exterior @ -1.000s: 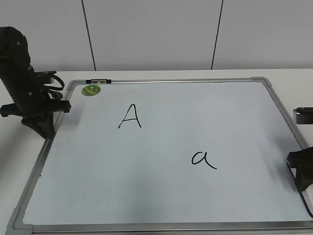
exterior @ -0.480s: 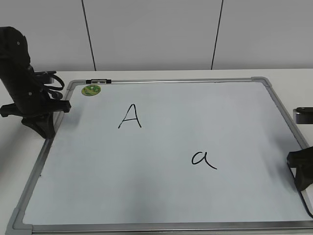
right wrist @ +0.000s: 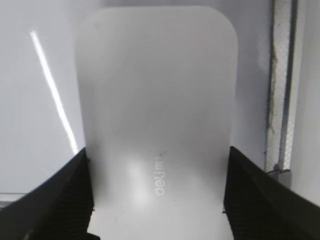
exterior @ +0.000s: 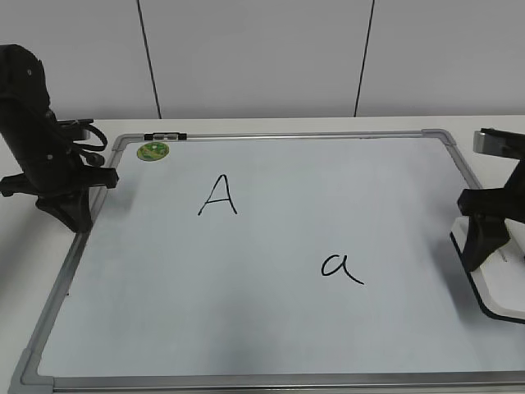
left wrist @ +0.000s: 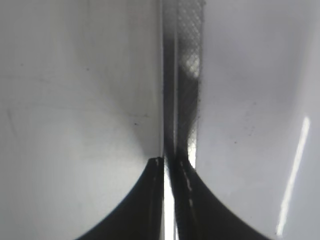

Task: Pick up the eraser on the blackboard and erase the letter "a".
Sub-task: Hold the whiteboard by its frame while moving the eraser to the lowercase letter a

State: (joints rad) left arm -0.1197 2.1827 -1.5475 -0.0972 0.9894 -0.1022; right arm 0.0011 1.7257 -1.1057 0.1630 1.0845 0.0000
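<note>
the right gripper (exterior: 486, 246) now sits higher and further in, at about three o'clock on the blackboard (exterior: 271, 135), up from its earlier four o'clock spot. the eraser (exterior: 496, 279) now shows, clamped between its fingers.

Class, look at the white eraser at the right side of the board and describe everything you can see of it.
The flat white plastic eraser is a rounded rectangle with a smooth matte top, faint embossed lettering and a dark underside edge. It is at the right edge of the white dry-erase board, beside its grey metal frame. The black right gripper straddles it, one finger on each long side. It is lifted, not resting.
</note>
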